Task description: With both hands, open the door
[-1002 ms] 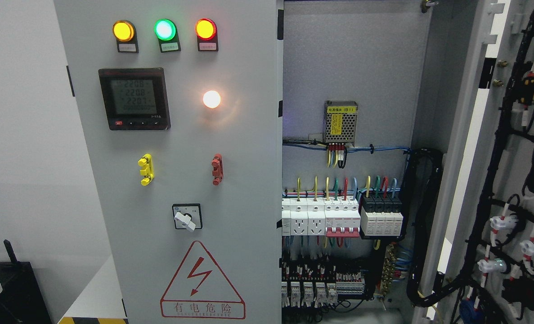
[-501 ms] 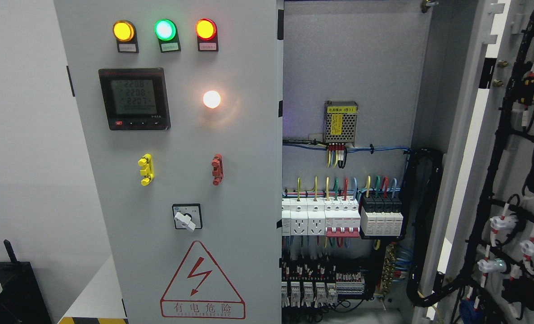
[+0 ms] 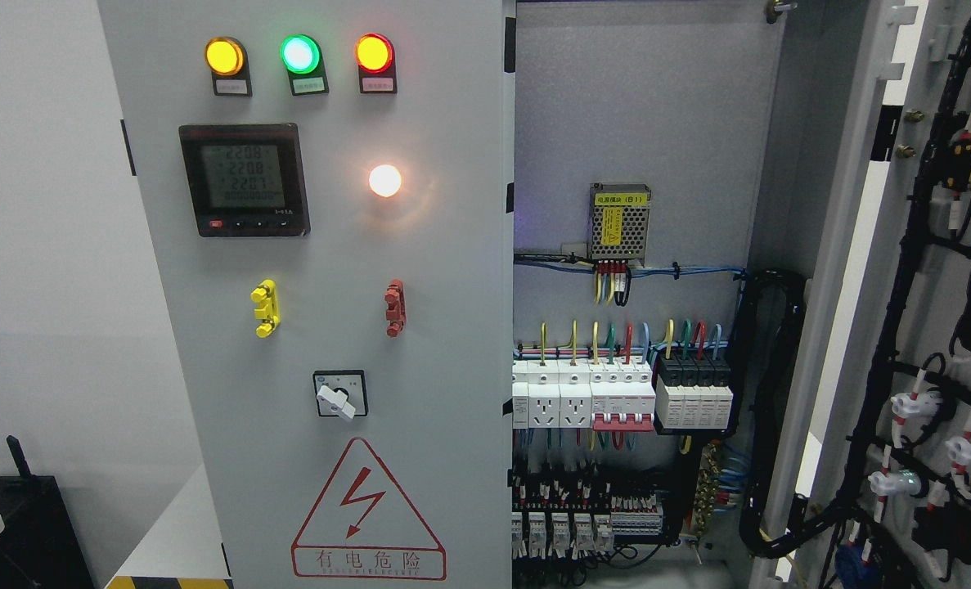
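A: What fills the view?

B: A grey electrical cabinet. Its left door (image 3: 321, 327) is closed and faces the camera; the right door (image 3: 935, 327) is swung wide open at the right edge, its inner side strung with black wiring.

A: And the hands? I wanted places given from the fingers.

B: No hand or arm is in the picture, so I cannot tell how the fingers stand, and there is nothing to place things against.

A: What lies between the doors?

B: The open interior (image 3: 640, 123), with a row of breakers (image 3: 620, 397) and above it a small power supply (image 3: 619, 210).

A: On the closed door?

B: A warning triangle (image 3: 368, 511), a digital meter (image 3: 244, 180), three lit lamps, yellow (image 3: 224, 56), green (image 3: 299, 53) and red (image 3: 374, 52), and a rotary switch (image 3: 339, 395).
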You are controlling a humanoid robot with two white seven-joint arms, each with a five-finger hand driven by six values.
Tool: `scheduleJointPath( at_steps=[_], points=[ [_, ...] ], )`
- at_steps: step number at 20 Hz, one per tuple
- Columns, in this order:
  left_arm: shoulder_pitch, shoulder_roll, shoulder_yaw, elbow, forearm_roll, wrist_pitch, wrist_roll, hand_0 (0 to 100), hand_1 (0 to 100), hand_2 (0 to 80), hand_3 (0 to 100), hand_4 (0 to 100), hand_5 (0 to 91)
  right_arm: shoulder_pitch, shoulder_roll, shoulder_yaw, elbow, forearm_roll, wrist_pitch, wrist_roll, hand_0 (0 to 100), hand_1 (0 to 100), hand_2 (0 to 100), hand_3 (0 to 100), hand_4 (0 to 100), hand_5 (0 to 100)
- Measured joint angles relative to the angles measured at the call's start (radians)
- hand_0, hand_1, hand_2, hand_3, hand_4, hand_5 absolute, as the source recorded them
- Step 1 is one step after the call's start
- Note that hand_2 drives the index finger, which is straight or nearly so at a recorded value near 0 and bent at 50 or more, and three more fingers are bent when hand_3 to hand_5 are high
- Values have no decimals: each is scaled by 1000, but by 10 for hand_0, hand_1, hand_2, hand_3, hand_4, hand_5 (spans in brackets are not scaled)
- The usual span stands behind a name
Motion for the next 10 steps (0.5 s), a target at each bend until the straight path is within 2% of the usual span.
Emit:
scheduleJointPath(
  at_steps=[5,10],
  points=[
    [0,0,0,0,0,-2,0,0,0,0,0,30,0,-46,-6,13,-70,0,-55,-4,107,0,0,0,0,0],
    [0,0,0,0,0,-5,0,0,0,0,0,30,0,-129,-9,21,-118,0,-107,0,106,0,0,0,0,0]
  ],
)
